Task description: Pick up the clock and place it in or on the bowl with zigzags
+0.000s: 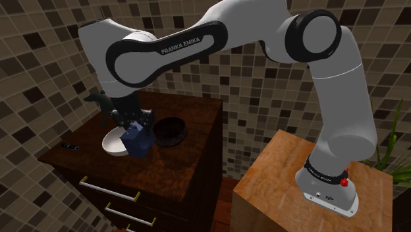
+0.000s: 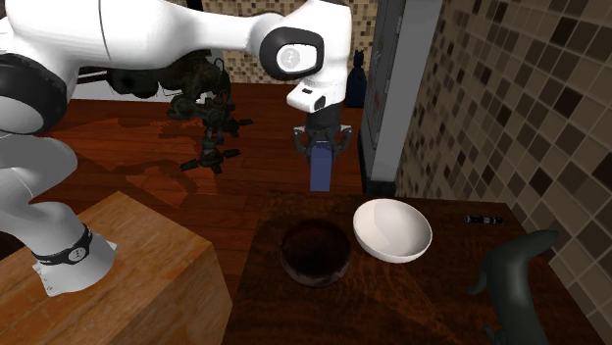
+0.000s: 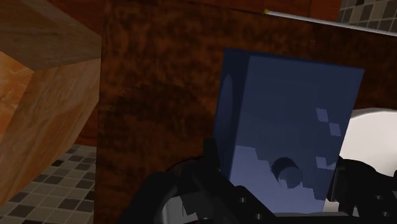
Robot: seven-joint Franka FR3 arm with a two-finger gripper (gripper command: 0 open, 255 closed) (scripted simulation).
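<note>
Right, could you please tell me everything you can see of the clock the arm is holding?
The clock is a plain dark blue box, taller than wide; the wrist view shows a small round mark on one face. No dial can be made out. The gripper is shut on its upper end, and it hangs above the dark wooden cabinet top near the white bowl, touching nothing else.

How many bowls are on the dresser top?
2. The white bowl sits toward the second exterior view's right, the dark bowl just left of it. The blue clock in the end effector hides neither.
</note>
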